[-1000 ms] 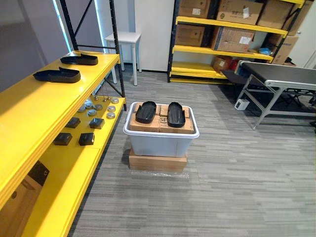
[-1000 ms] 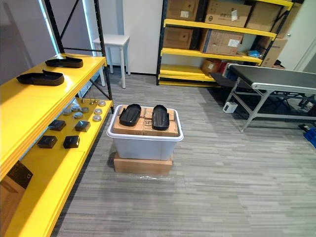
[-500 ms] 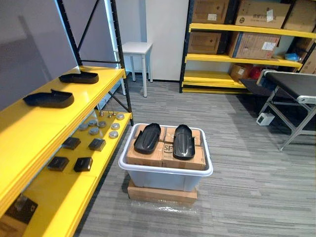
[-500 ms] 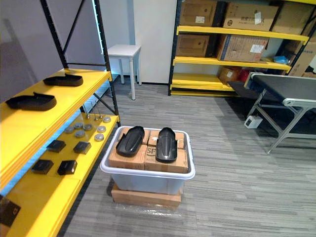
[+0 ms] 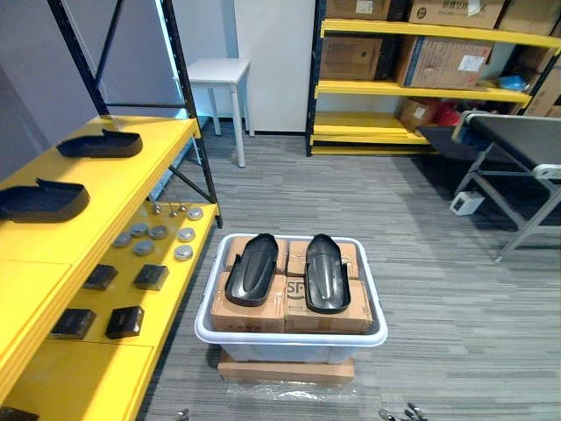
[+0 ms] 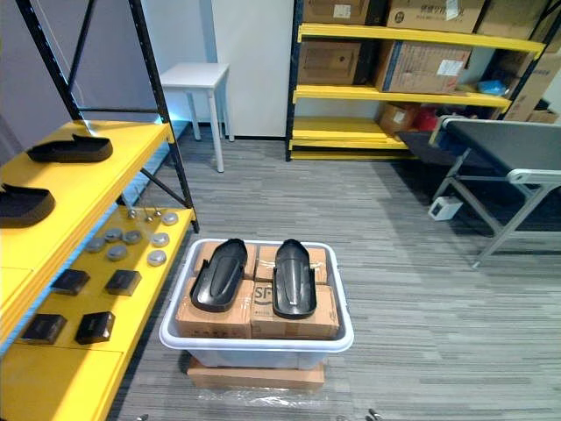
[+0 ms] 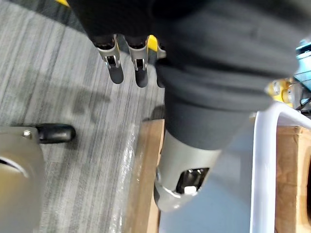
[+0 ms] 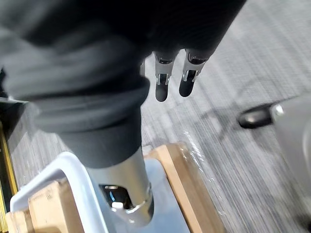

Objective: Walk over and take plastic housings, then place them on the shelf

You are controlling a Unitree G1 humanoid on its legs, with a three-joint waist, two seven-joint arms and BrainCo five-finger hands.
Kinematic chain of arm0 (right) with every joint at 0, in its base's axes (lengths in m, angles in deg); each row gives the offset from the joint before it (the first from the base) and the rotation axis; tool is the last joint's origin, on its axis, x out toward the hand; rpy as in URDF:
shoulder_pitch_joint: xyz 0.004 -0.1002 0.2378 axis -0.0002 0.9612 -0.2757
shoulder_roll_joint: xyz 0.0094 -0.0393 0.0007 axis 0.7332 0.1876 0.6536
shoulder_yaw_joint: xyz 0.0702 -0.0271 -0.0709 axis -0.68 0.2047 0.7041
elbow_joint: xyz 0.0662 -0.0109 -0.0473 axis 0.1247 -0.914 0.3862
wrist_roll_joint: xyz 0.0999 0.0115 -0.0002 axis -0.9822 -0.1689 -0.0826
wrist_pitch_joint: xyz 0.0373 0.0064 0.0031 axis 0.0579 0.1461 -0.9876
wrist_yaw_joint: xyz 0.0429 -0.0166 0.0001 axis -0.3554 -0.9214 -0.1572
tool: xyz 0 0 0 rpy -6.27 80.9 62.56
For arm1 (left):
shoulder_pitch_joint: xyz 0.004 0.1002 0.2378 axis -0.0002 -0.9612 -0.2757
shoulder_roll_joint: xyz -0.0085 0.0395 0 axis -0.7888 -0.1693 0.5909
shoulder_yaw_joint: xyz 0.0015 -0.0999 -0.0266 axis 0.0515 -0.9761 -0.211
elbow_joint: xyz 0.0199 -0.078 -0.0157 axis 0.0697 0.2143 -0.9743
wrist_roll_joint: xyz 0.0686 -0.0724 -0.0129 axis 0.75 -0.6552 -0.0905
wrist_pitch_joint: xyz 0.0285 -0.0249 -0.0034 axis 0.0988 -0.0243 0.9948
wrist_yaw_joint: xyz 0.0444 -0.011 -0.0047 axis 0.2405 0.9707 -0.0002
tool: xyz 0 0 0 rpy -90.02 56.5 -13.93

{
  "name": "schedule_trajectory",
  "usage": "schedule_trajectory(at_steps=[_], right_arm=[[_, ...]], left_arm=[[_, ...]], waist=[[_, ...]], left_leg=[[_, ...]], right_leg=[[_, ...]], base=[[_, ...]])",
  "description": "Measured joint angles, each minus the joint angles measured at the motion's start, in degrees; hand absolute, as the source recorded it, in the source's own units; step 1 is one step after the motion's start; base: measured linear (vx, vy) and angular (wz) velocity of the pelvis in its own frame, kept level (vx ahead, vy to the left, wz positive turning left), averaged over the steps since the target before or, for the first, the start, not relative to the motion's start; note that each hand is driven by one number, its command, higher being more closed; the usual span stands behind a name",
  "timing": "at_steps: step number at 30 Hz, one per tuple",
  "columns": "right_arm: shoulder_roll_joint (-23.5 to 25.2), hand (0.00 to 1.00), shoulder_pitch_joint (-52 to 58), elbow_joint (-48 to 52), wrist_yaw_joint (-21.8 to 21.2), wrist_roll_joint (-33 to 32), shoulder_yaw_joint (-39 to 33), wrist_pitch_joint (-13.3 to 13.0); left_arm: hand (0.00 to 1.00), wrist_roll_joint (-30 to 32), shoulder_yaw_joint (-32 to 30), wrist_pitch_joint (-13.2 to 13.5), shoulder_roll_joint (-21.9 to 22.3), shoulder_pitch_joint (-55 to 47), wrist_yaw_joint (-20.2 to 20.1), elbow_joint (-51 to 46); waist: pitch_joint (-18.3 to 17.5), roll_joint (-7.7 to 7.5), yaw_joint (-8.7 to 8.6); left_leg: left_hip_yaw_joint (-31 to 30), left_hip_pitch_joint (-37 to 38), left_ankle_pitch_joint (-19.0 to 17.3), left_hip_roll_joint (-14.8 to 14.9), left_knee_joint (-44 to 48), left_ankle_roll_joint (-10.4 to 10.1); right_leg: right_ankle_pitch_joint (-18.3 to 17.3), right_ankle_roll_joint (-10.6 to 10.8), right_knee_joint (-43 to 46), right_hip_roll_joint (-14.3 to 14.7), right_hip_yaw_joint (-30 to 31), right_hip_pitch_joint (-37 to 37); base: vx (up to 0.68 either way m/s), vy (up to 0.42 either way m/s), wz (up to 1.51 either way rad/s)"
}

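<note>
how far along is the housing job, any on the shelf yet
Looks half done: the far shelved housing and near shelved housing lie on the yellow shelf. Nothing in hand: left hand and right hand hang open by the white bin. Left: the left housing and right housing on its cardboard boxes.

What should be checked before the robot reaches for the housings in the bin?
1. Left robot hand empty: ok, fingers straight.
2. Right robot hand empty: ok, fingers straight.
3. The left housing and right housing lie uncovered on cardboard boxes in the white bin: ok.
4. Top of yellow shelf has bare space beside two placed housings: ok.
5. Standing close enough: ok, bin rim shows beside each hand.
</note>
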Motion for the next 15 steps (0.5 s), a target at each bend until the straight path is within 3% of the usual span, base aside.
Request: schedule_trajectory(at_steps=[3, 9, 10, 12, 13, 15], right_arm=[[-0.6, 0.0, 0.1, 8.3, 1.4, 2.1, 1.2, -1.2], [-0.9, 0.0, -4.8, 17.3, 5.0, 5.7, 2.3, -2.3], [-1.1, 0.0, -10.9, 17.1, 8.0, 5.7, 2.3, -2.3], [-1.5, 0.0, -15.4, 16.6, 9.7, 5.7, 2.4, -2.3], [-2.7, 0.0, -22.8, 15.8, 11.7, 5.6, 2.7, -2.3], [-4.4, 0.0, -29.0, 13.2, 13.0, 5.6, 3.8, -2.3]], left_arm=[[0.0, 0.7, 0.7, 0.0, 1.0, -1.1, 0.4, 0.0], [0.0, 0.9, 3.9, 1.4, 1.4, -1.0, 0.8, -1.1], [0.0, 0.9, 5.9, 1.8, 1.3, 0.4, 1.4, -1.8], [0.0, 0.8, 7.1, 1.9, 1.2, 1.2, 1.9, -2.7], [0.0, 0.8, 7.7, 2.2, 1.5, 2.9, 2.1, -3.3], [0.0, 0.8, 8.8, 2.6, 1.6, 3.7, 2.3, -3.5]], waist=[[0.2, -0.13, -0.04], [1.0, -0.53, 0.66], [3.4, -0.15, 0.7], [5.2, 0.01, 1.05], [8.2, 0.53, 2.03], [9.6, 1.13, 2.34]], left_leg=[[-0.1, 0.1, -0.1, 1.2, -1.2, -0.4], [-0.5, -4.3, 0.5, 0.2, -1.9, -0.5], [-1.8, -7.1, 1.4, -0.3, -1.0, -0.5], [-2.7, -8.8, 1.7, -0.4, -0.4, -0.4], [-3.4, -10.3, 1.9, -0.4, 0.5, -0.5], [-4.0, -11.9, 1.9, -0.4, 1.3, -0.5]], right_leg=[[0.5, -0.6, -2.0, 1.7, 0.0, 0.3], [2.8, -0.2, -5.9, 1.2, -0.2, -2.2], [3.9, -0.2, -6.2, 0.7, -1.0, -4.1], [4.5, -0.3, -6.7, 0.6, -1.3, -4.8], [5.3, -0.5, -7.0, 0.6, -1.7, -5.3], [5.7, -0.5, -7.1, 0.6, -2.0, -6.1]], base=[[0.07, -0.079, -0.1], [0.01, 0.029, 0.03], [-0.04, 0.057, 0.25], [-0.07, 0.039, 0.27], [-0.09, 0.024, 0.21], [-0.08, 0.021, 0.19]])
